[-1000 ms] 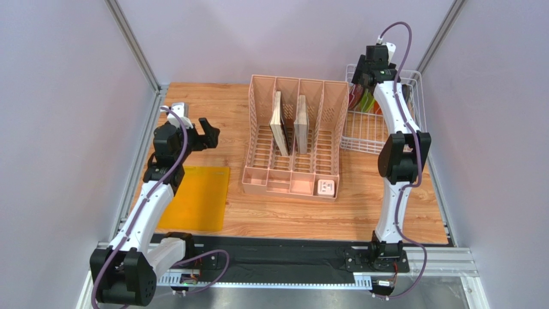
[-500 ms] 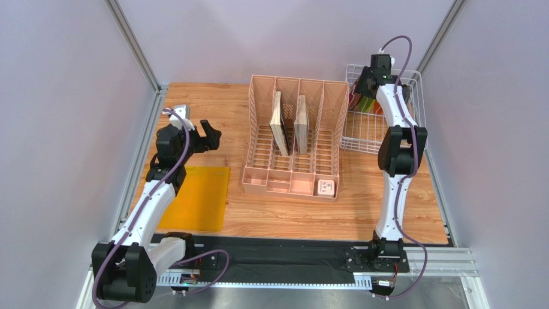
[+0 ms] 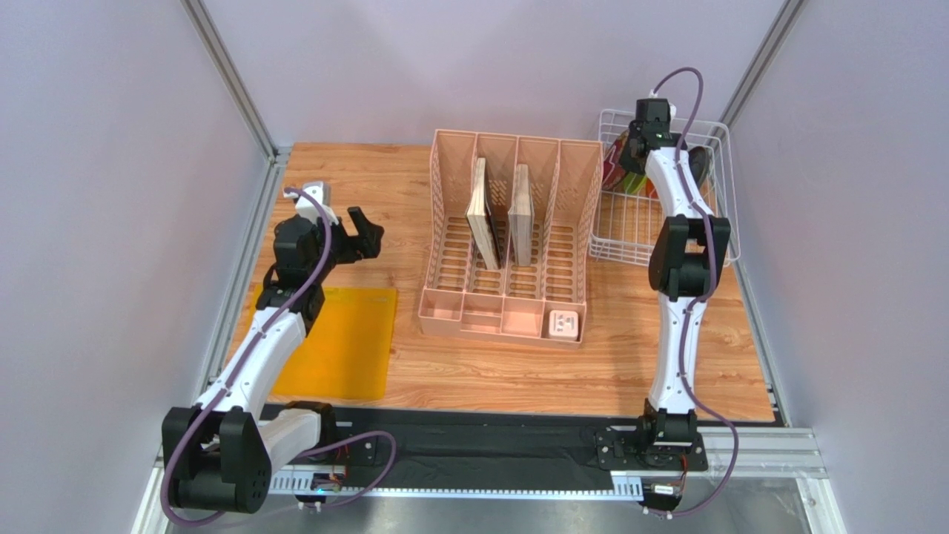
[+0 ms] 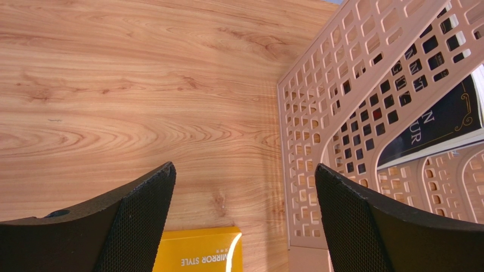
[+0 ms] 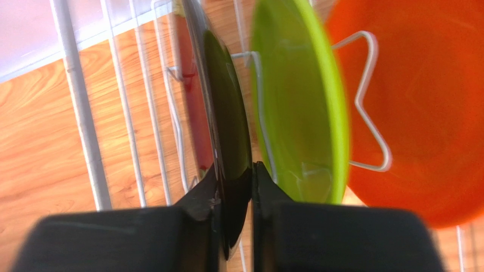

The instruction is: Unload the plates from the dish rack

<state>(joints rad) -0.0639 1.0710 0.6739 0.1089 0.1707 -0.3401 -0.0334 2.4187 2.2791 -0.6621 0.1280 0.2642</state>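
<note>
The white wire dish rack (image 3: 624, 239) stands at the back right with plates upright between its tines (image 5: 372, 102). My right gripper (image 5: 234, 170) reaches down into it and is shut on the rim of the blackish-olive plate (image 5: 227, 102), one finger on each face. Right of that plate stand a lime green plate (image 5: 295, 113) and then an orange plate (image 5: 420, 113). From above, the right gripper (image 3: 641, 139) hides most of the plates (image 3: 624, 176). My left gripper (image 3: 362, 234) hovers open over bare wood at the left, with nothing between its fingers (image 4: 142, 221).
A pink slotted organizer (image 3: 507, 239) holding two books fills the middle of the table; its perforated wall (image 4: 352, 113) is close on the left gripper's right. A yellow square mat (image 3: 334, 339) lies at the near left, its corner (image 4: 199, 252) under the left gripper.
The right gripper has gone deeper into the rack and closed from wide open onto the blackish-olive plate's rim. The left arm has barely moved.
</note>
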